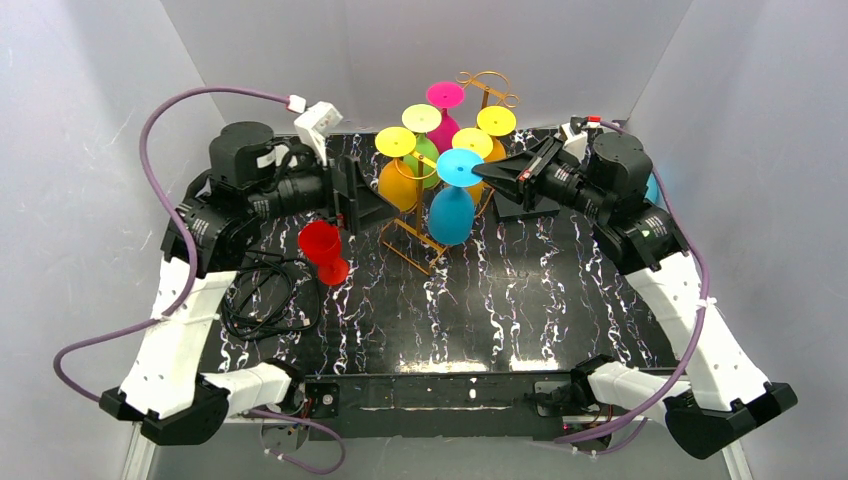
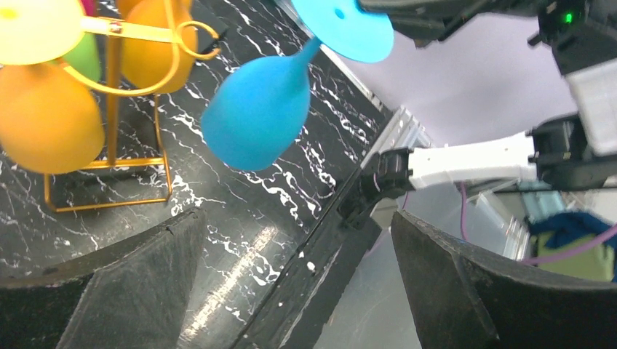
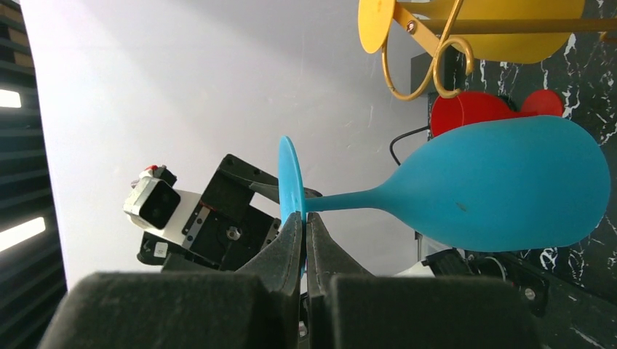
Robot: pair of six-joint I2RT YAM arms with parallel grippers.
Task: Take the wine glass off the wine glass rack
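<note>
Screened and cropped: rack and glasses

From above, hanging glasses (image 1: pixel 400 185) cover most of the thin golden-orange wire rack (image 1: pixel 413 245), apart from its base and ring top. In the right wrist view the turquoise wine glass (image 3: pixel 502 185) hides the lower edge of the red glass (image 3: pixel 473 109), and the top edge crops the yellow glass (image 3: pixel 509 47). The left wrist view cuts the orange glass (image 2: pixel 44 120) at its left edge.

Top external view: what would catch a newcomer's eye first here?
The cluster of bright glasses hanging bowl-down on the golden wine glass rack at the far middle of the table. In front of it, the right gripper has its jaws shut on the foot of a blue wine glass. A red glass stands alone, left.
</note>
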